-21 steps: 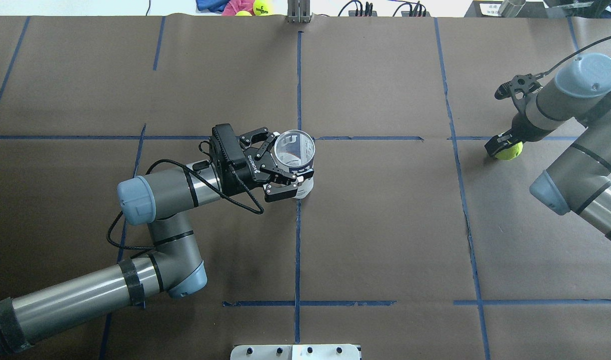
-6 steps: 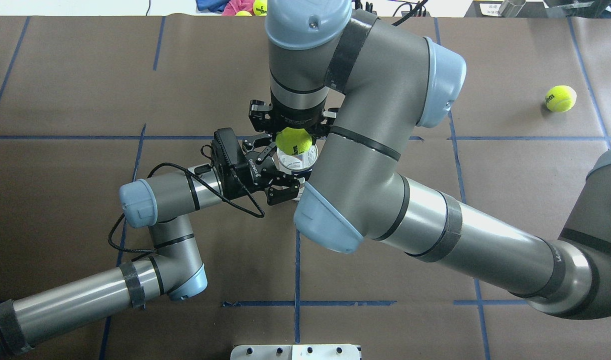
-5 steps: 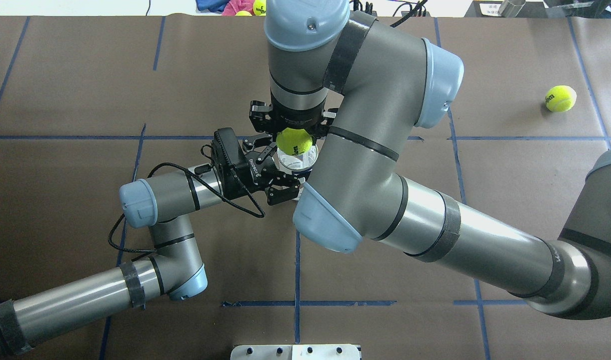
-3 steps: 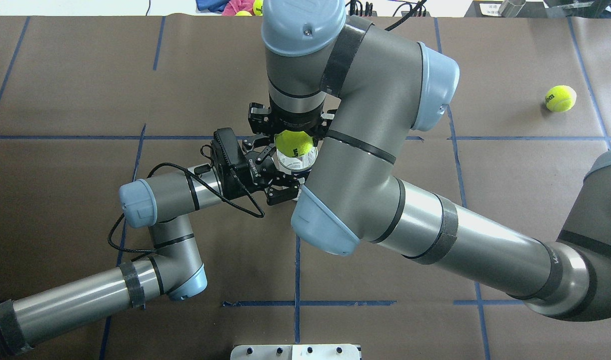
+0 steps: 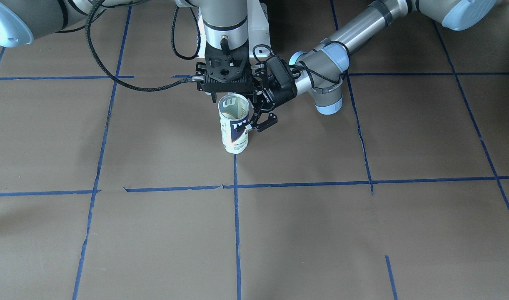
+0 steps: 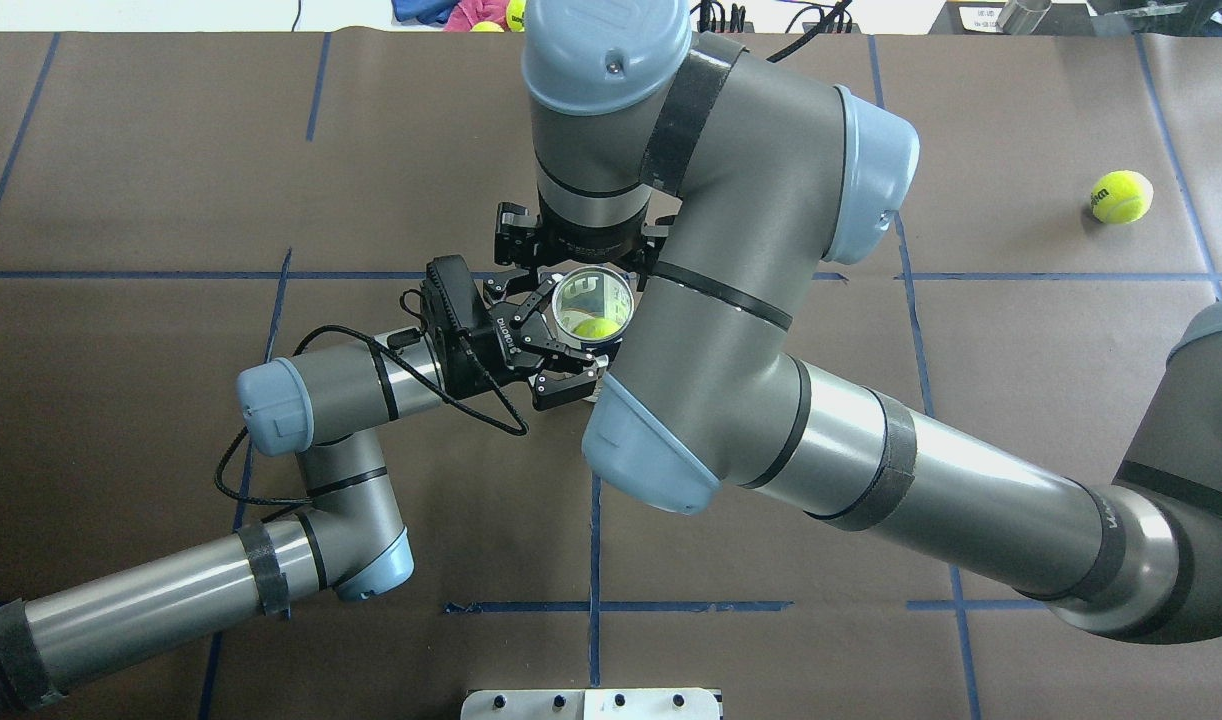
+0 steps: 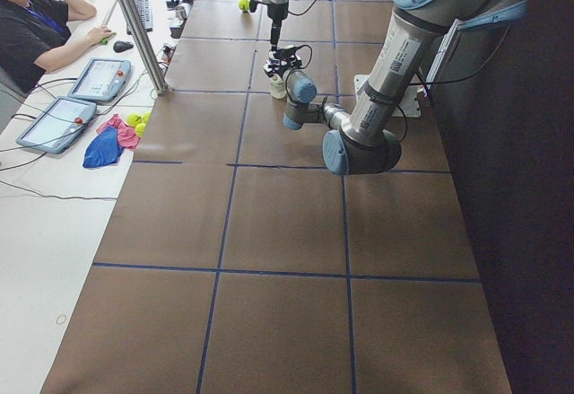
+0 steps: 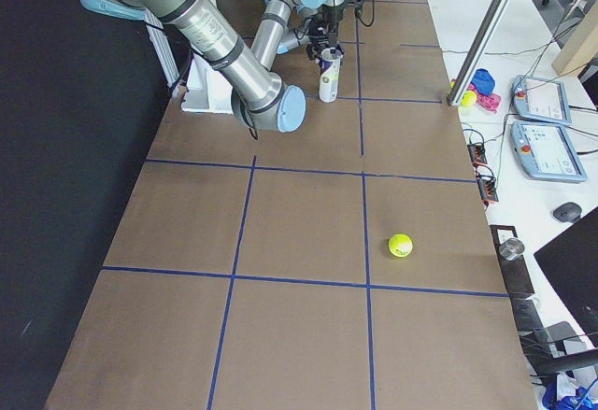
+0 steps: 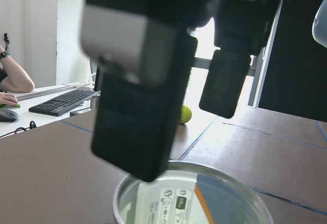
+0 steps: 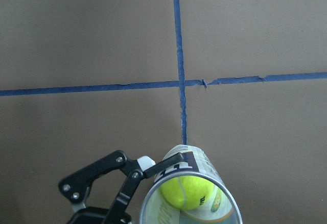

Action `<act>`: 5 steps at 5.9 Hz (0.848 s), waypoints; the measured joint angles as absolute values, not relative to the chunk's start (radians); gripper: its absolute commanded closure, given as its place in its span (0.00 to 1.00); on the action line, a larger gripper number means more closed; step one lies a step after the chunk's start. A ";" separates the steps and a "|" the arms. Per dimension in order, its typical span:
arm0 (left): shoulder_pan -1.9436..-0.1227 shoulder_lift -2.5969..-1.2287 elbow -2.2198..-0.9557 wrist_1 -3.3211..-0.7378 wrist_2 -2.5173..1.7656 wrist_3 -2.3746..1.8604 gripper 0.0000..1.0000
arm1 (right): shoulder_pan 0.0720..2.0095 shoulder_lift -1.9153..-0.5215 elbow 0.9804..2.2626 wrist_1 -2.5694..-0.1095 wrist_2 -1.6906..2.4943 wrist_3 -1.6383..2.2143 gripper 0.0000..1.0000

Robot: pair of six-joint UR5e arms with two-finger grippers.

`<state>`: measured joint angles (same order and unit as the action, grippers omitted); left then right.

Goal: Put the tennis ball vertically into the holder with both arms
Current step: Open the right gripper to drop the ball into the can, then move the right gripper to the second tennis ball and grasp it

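The holder (image 6: 593, 298), a clear can with a white and navy label, stands upright near the table's middle. It also shows in the front view (image 5: 234, 129). The tennis ball (image 6: 596, 326) lies inside it, and shows through the open top in the right wrist view (image 10: 185, 191). My left gripper (image 6: 579, 332) is shut on the holder's side from the left (image 5: 249, 111). My right gripper (image 5: 230, 96) hangs straight over the holder's mouth. Its fingers (image 9: 138, 117) are spread apart and empty.
A second tennis ball (image 6: 1121, 196) lies at the far right of the table (image 8: 400, 245). Cloths and more balls (image 6: 471, 12) sit past the far edge. An operator (image 7: 36, 26) sits at a desk beyond it. The white pedestal base (image 6: 591, 703) is at the near edge.
The right gripper has opened and let go of the tennis ball, which has dropped from the holder's mouth down inside it. The left gripper has kept its hold on the holder.
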<state>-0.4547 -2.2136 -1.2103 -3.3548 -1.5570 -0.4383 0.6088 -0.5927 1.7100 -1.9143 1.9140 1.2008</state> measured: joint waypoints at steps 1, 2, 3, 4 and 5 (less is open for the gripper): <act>-0.456 -2.214 -1.211 -3.355 -1.557 -0.438 0.11 | 0.620 -0.604 1.721 -1.914 1.921 1.172 0.00; -0.457 -2.213 -1.213 -3.356 -1.557 -0.438 0.10 | 0.659 -0.641 1.736 -1.914 1.944 1.093 0.00; -0.458 -2.212 -1.214 -3.356 -1.557 -0.438 0.10 | 0.733 -0.695 1.746 -1.912 1.994 0.977 0.00; -0.458 -2.213 -1.215 -3.356 -1.557 -0.439 0.10 | 0.817 -0.754 1.755 -1.910 2.047 0.849 0.00; -0.459 -2.213 -1.215 -3.356 -1.557 -0.439 0.10 | 0.902 -0.824 1.766 -1.903 2.081 0.695 0.00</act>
<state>-0.4586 -2.2127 -1.2149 -3.3563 -1.5570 -0.4387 0.9018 -0.8242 1.7658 -1.9033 2.0811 0.6954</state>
